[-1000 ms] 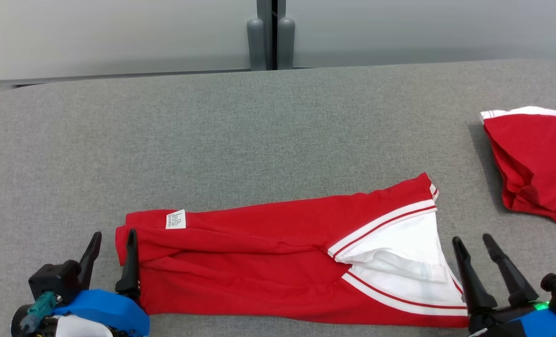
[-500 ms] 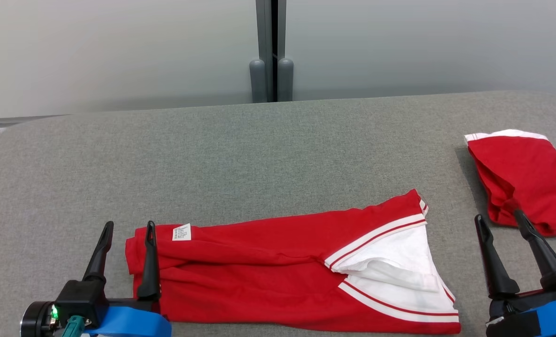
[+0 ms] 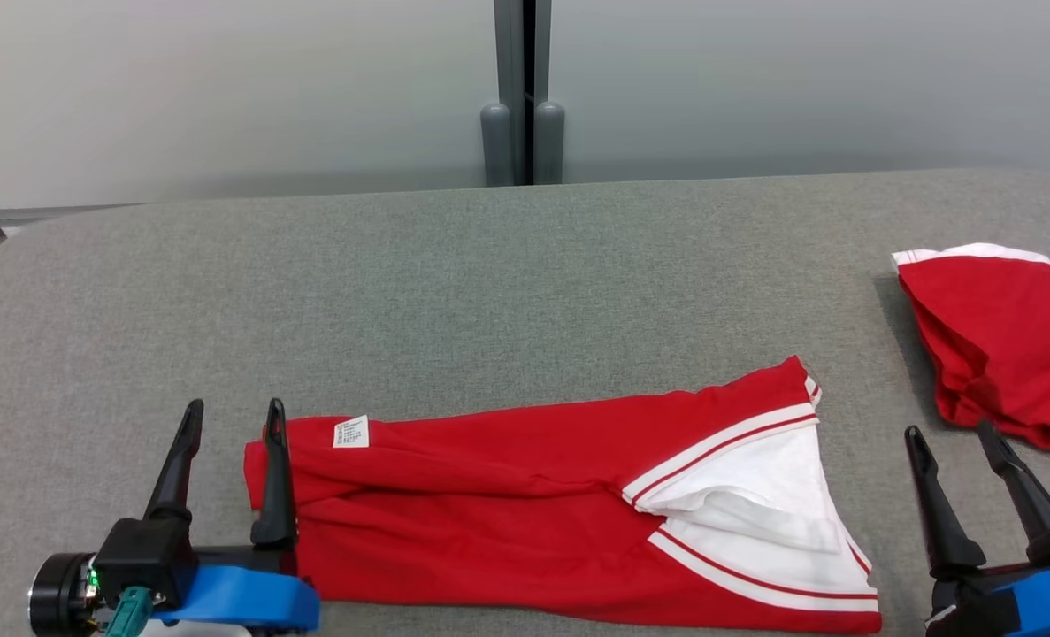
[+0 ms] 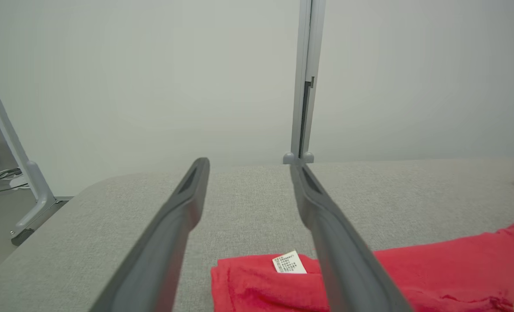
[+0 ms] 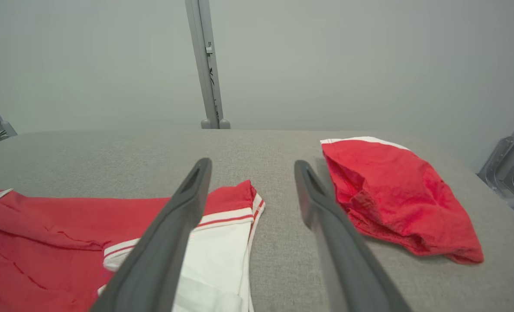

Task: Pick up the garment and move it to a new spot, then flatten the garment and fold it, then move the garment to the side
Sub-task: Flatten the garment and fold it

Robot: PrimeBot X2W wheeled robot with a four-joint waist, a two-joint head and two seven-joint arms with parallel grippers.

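Slight camera shift is noted against 0.5 s ago; the right gripper (image 3: 947, 431) is seen lower in frame, the garment (image 3: 507, 513) unmoved. It is laid folded along the lower centre, with bare worktop (image 3: 489, 292) open above. The left gripper (image 3: 233, 407) is placed at its left end. Both jaws are spread, nothing held. A bare strip between it and a second red garment (image 5: 395, 195) is shown by the right wrist view; the worktop's rounded left corner by the left wrist view.
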